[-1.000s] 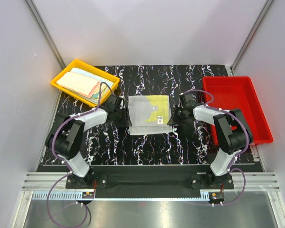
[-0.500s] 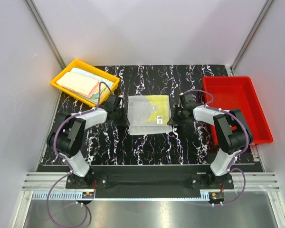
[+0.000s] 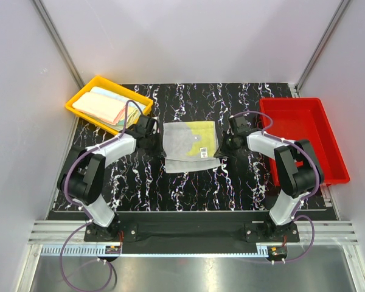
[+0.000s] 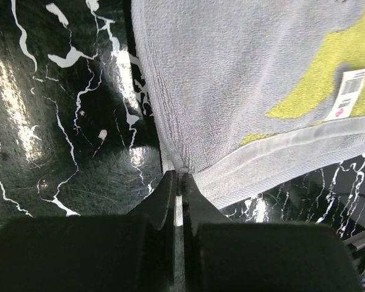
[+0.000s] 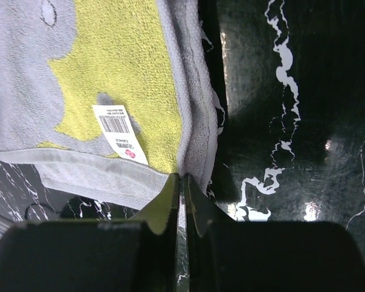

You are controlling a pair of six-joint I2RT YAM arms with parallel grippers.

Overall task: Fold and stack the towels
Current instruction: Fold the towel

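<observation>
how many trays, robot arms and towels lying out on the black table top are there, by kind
trays: 2 (yellow tray, red tray)
robot arms: 2 (left arm, right arm)
towels on the table top: 1 (grey and yellow towel)
total: 5

The towel (image 4: 243, 67) is nubby, matt terry cloth, the table (image 4: 55, 121) glossy black with white veins, the yellow tray (image 3: 125, 88) and red tray (image 3: 298, 134) smooth plastic.

yellow tray (image 3: 81, 93), red tray (image 3: 299, 135), marbled table (image 3: 188, 184)
</observation>
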